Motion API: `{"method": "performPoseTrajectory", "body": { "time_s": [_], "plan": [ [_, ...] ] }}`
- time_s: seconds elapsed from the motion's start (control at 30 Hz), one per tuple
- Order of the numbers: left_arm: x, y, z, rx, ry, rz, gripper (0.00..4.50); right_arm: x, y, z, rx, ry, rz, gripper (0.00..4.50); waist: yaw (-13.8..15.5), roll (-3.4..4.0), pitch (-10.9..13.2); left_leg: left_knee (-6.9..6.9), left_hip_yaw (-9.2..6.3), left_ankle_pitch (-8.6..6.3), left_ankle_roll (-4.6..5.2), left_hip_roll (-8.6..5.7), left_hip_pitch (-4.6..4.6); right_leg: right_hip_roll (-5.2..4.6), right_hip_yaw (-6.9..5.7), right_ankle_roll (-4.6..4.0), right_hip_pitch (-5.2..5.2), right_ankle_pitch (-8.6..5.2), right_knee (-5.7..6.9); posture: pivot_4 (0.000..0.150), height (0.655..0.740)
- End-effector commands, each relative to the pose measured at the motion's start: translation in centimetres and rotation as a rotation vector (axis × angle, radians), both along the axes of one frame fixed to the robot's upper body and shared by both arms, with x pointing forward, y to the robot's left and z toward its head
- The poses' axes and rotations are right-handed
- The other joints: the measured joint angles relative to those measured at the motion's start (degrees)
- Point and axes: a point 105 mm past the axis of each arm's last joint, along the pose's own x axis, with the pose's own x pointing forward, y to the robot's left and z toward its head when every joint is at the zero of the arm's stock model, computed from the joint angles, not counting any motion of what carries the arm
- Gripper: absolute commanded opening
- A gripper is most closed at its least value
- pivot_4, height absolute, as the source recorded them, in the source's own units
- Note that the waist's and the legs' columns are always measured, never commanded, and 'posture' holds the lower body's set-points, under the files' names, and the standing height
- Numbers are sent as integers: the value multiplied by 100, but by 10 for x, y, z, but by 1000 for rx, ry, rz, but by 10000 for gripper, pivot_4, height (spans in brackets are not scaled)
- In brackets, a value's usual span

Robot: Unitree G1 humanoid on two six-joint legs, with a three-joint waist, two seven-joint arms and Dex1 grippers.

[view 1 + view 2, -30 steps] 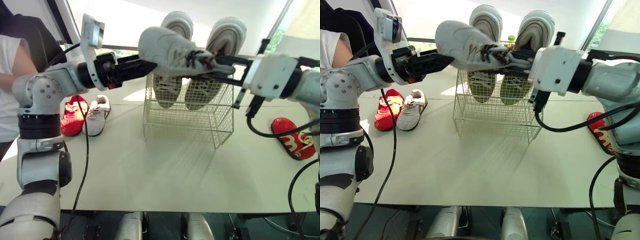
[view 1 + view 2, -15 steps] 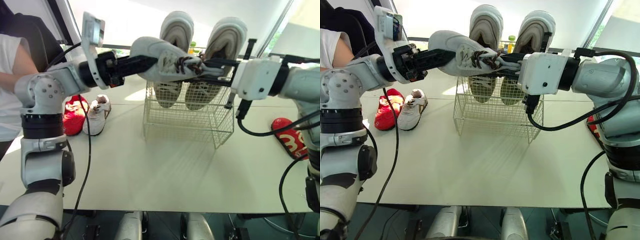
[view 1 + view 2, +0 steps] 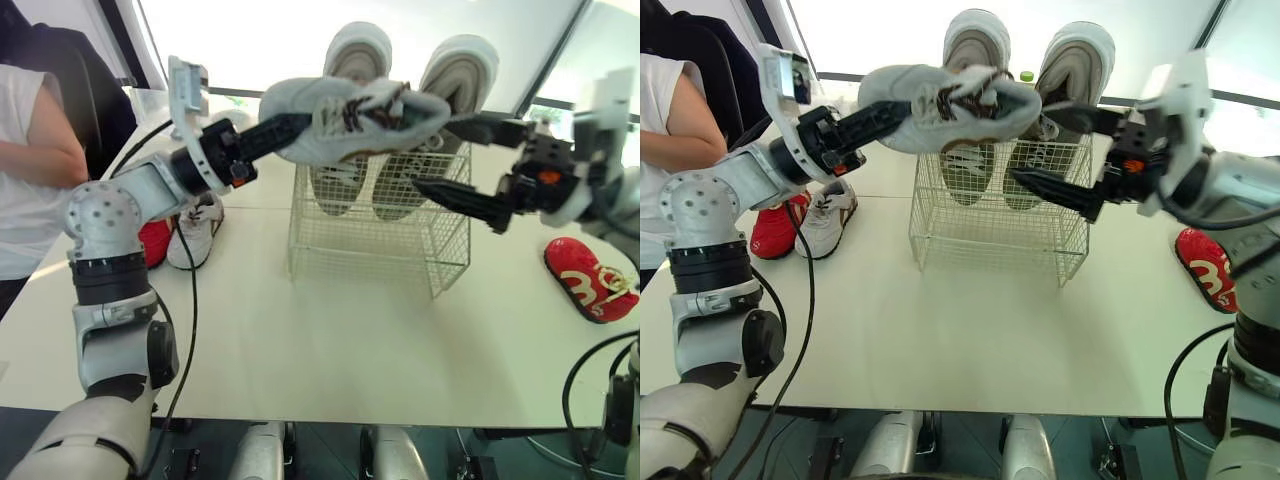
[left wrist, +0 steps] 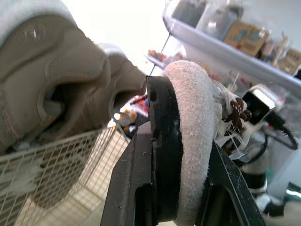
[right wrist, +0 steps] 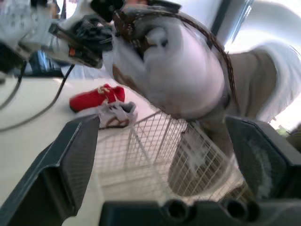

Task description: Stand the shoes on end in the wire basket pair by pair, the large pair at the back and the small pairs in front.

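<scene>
The left gripper (image 3: 300, 125) clamps the white sneaker (image 3: 355, 118) level over the wire basket (image 3: 380, 235), heel toward the right gripper (image 3: 435, 152), wide open and empty.

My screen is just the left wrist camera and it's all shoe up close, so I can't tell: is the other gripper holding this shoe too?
Observer: No. The right gripper is open at the heel of the white shoe, not clamping it. Only the left gripper holds it.
Operator: What's in the basket?
Observer: Both large shoes stand on end, side by side, at the back of the wire basket.
Operator: Any more shoes waiting?
Observer: Three on the table: a red shoe on the right, a second red shoe and a small white shoe on the left.
</scene>
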Motion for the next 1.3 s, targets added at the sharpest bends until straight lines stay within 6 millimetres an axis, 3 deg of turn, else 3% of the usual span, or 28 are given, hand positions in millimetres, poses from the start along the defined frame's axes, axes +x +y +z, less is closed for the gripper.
{"method": "performPoseTrajectory", "body": {
  "time_s": [0.03,0.2,0.37,0.67,0.77,0.97,1.0,1.07,1.3],
  "plan": [
    [-12,2,24,-90,-93,11,2976,-2,-4,-5,255,117,29,44796,-5,0,0,0,0,0,0,0,2,0,0,0,1,0,1,1500,7400],
    [-12,-5,25,-128,-91,14,2976,3,26,-6,517,223,118,44796,-28,2,2,-2,3,1,-1,1,7,5,1,1,-1,1,9,1500,7400],
    [-10,-17,20,-138,-84,24,2976,3,56,21,697,220,232,44796,-41,3,2,-2,8,1,-1,0,6,8,2,3,-4,2,11,1500,7400],
    [-10,-26,12,-124,-88,52,2976,6,74,34,756,230,280,44796,-19,3,2,-2,18,1,-1,-1,3,12,1,2,0,2,7,1500,7400],
    [-8,-29,7,-117,-84,70,2976,7,78,35,764,233,290,36670,-32,3,2,-2,18,1,-1,-1,3,14,1,2,-1,2,7,1500,7400],
    [-11,-36,-5,-47,-101,91,2976,8,77,41,765,216,287,7825,-47,3,2,-4,17,1,-2,2,3,16,1,0,-2,0,7,1500,7400],
    [-11,-35,-6,-45,-90,83,2976,8,76,42,757,210,283,4668,-45,3,2,-4,17,1,-2,1,3,16,1,0,-2,0,7,1500,7400],
    [-11,-34,-7,-39,-82,79,2976,9,73,44,740,202,271,3925,-45,3,2,-4,18,1,-2,2,3,16,1,-1,-2,0,5,1500,7400],
    [-16,-8,-15,146,-143,93,37084,11,41,54,372,81,184,3925,-50,8,6,-10,18,0,-2,2,-4,16,1,-3,-10,-1,-6,1500,7400]
  ]
}}
